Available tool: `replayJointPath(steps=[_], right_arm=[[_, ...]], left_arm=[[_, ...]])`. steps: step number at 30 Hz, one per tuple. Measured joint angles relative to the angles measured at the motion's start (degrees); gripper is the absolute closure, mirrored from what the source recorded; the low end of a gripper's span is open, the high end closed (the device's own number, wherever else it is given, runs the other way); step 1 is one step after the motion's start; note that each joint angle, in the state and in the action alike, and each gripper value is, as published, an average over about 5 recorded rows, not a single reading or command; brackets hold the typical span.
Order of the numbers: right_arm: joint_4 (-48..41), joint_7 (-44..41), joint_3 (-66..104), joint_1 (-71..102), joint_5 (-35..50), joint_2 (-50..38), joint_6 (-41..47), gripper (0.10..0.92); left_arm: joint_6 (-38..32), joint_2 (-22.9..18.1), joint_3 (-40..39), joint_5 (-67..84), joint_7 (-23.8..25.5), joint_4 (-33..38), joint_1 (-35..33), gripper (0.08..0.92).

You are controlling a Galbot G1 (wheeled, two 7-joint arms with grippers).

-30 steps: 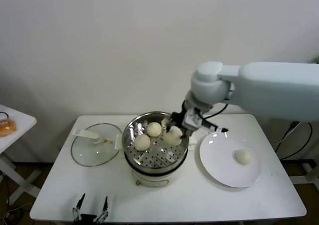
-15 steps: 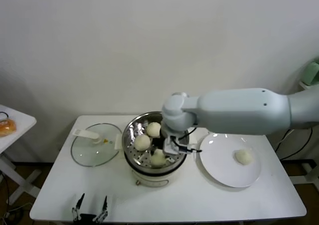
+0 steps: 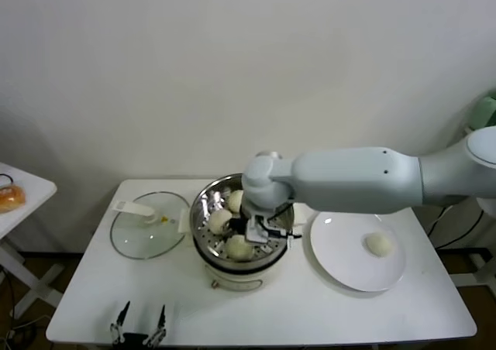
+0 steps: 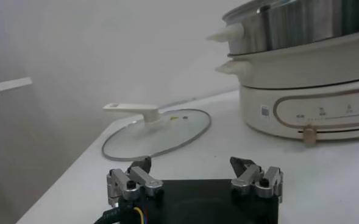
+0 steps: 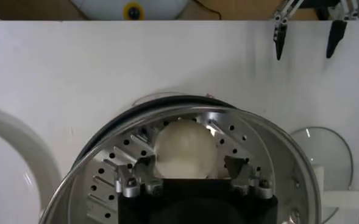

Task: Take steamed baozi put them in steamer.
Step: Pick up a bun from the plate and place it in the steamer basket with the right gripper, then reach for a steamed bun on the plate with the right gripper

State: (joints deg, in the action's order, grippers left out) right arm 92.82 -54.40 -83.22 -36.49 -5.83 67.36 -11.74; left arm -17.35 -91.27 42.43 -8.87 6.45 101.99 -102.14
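The steel steamer (image 3: 203,211) stands mid-table on its white base. Three baozi lie on its perforated tray: one at the front (image 3: 239,248), one at the left (image 3: 219,220), one at the back (image 3: 235,200) partly behind my right arm. A fourth baozi (image 3: 378,244) lies on the white plate (image 3: 341,269). My right gripper (image 3: 253,236) is down inside the steamer, open, its fingers on either side of the front baozi (image 5: 185,149), which rests on the tray (image 5: 270,140). My left gripper (image 3: 139,323) is parked open at the table's front edge.
A glass lid (image 3: 147,230) with a white handle lies flat to the left of the steamer, also in the left wrist view (image 4: 158,129). A small side table with an orange item (image 3: 9,197) stands at the far left. A wall is close behind.
My right arm has swung from the steamer's right rim down into the pot, carrying a baozi to the front of the tray. The left arm has not moved.
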Motion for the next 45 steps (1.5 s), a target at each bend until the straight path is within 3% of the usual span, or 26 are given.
replayJointPath(steps=[3,18,31,45], right_arm=[[-0.5,-1.0,-0.7,-2.6,2.7,-1.3,-0.2,0.209],[-11.5,-7.5,-14.7,-15.5,20.7,-14.4,7.2,0.203],[-20.4,-6.7,-7.7,-0.1,15.9,-28.2,15.2,0.203],[-26.3,-2.9,9.6,20.5,9.1,-31.3,19.2,0.203]], left_arm=[[0.0,0.0,0.1,-0.1,0.0,0.1,-0.2,0.177],[0.0,0.3,-0.3,-0.3,0.2,0.2,0.0,0.177],[0.2,0.3,0.0,-1.0,0.5,-1.1,0.2,0.177],[0.4,0.2,-0.4,-1.8,0.5,-1.3,-0.1,0.177]])
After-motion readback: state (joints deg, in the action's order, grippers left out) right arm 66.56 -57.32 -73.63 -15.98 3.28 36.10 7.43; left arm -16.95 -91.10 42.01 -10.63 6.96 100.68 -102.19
